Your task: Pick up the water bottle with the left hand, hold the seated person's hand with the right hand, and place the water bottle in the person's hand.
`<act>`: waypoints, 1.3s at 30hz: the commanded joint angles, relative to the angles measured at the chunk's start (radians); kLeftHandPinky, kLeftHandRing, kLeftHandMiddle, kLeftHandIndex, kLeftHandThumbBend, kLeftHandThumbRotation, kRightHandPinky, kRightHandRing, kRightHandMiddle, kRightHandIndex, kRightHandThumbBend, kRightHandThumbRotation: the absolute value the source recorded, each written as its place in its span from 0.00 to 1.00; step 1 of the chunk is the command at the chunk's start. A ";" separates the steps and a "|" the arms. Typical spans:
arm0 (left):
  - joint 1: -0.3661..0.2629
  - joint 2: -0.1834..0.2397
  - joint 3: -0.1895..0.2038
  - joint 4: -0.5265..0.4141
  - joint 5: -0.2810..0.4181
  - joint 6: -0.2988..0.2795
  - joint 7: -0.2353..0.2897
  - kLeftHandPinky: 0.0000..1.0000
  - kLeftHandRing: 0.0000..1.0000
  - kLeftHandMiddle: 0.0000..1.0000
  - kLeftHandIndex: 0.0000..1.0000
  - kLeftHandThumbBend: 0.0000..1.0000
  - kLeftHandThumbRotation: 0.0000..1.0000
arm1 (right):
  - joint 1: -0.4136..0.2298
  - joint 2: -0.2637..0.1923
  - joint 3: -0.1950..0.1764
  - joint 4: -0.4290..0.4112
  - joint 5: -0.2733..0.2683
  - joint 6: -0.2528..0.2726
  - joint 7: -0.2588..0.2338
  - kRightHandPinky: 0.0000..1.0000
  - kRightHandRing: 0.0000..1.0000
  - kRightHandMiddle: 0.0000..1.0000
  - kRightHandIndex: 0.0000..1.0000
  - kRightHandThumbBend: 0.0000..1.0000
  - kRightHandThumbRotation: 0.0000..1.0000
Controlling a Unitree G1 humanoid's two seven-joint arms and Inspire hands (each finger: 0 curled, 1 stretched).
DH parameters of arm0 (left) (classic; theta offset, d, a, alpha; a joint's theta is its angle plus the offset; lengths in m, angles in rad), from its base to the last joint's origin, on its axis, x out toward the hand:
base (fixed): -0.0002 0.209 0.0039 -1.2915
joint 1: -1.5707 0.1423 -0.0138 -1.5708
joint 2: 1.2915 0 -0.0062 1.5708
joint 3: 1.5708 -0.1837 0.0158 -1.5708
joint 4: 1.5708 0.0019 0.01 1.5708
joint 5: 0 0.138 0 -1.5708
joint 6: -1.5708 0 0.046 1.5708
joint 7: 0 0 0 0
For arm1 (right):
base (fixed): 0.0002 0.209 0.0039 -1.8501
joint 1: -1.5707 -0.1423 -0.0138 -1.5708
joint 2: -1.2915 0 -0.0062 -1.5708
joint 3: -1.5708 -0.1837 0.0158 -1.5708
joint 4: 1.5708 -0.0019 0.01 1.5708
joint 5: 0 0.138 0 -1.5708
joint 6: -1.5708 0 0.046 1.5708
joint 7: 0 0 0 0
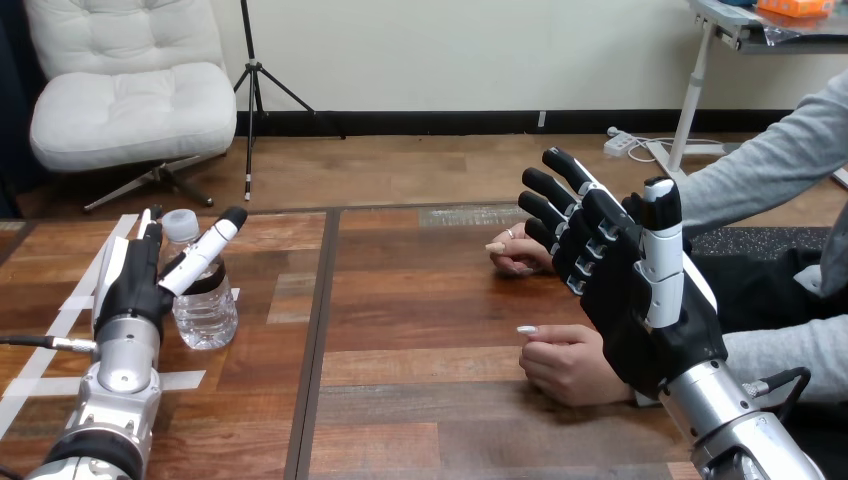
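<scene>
Your wooden table (430, 300) spans the view. Your right hand (640, 300) stands upright on the right, fingers straight and spread, holding nothing, just beside the person's nearer hand (570, 365) and the person's farther hand (518, 252), which both rest on the wood. Your left hand (130, 285) is uncurled, and the water bottle (205, 305) stands between its thumb and fingers.

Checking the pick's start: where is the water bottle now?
In the head view the water bottle stands upright on the table, at its left, between the thumb and fingers of the left hand, apart from the person's hands at the right.
</scene>
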 commanded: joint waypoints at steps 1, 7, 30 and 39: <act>-0.017 0.002 -0.018 -0.005 0.013 -0.013 0.008 1.00 1.00 1.00 1.00 0.96 0.73 | -0.032 -0.002 -0.018 -0.060 0.018 -0.005 -0.001 1.00 0.96 0.94 0.96 0.91 1.00; -0.015 0.000 -0.014 -0.005 0.008 -0.014 0.008 1.00 1.00 1.00 1.00 0.99 0.70 | -0.032 -0.002 -0.019 -0.056 0.021 -0.009 0.004 1.00 0.96 0.94 0.96 0.91 1.00; -0.009 -0.009 0.003 -0.012 -0.009 -0.013 0.023 1.00 1.00 1.00 1.00 1.00 0.45 | -0.032 -0.001 -0.021 -0.053 0.020 -0.010 0.001 1.00 0.95 0.94 0.95 0.92 1.00; -0.008 -0.011 0.001 -0.014 -0.010 0.008 0.035 1.00 1.00 1.00 1.00 1.00 0.38 | -0.028 -0.003 -0.020 -0.063 0.018 -0.007 -0.001 1.00 0.95 0.94 0.95 0.92 1.00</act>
